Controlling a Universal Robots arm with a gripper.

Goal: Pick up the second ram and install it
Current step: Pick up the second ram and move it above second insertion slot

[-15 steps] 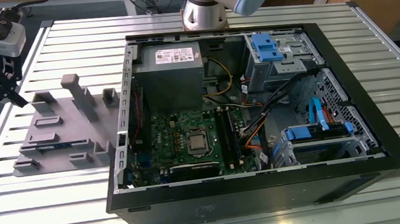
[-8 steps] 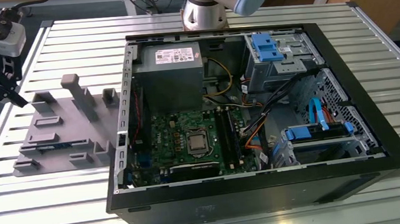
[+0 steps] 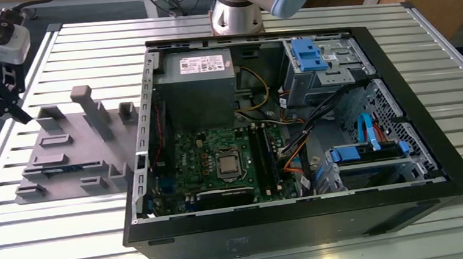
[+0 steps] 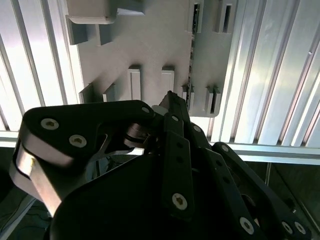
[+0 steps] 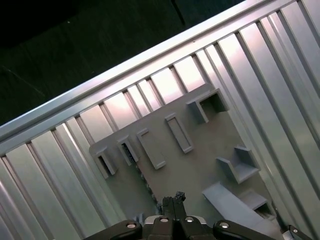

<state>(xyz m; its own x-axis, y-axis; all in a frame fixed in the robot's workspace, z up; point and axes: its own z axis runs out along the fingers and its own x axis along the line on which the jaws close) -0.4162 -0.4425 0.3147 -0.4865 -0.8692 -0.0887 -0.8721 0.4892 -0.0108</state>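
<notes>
Exterior view: we see the open computer case [image 3: 430, 173] lying on the slatted table [image 3: 60, 245], its motherboard [image 3: 209, 161] exposed. To the exterior view's left of the case sits a grey parts holder [image 3: 82, 149]. The second ram [image 3: 53, 170] stands on edge in one of its slots, a thin dark strip toward the holder's near side. The gripper [image 3: 14, 111] hangs over the holder's far corner on the exterior view's left, well apart from the case.

Second wrist view: we look past the gripper [image 4: 171, 97] onto the holder [image 4: 150, 45]. The fingers meet in a narrow tip with nothing between them. The second ram [image 4: 192, 50] shows edge-on as a slim dark line seated in its slot, below the fingertips and untouched.

First wrist view: the gripper [image 5: 173, 199] has its fingertips pressed together and empty. The second ram [image 5: 146, 184] runs as a thin speckled line across the holder [image 5: 200, 150], one end near the fingertips.

We judge the stick to be light and stiff but fragile, a thin board carrying small chips. It is probably best pinched across its flat faces near the middle of the free upper edge. The force should be gentle, and the stick kept upright so it does not twist or bind in the slot.
</notes>
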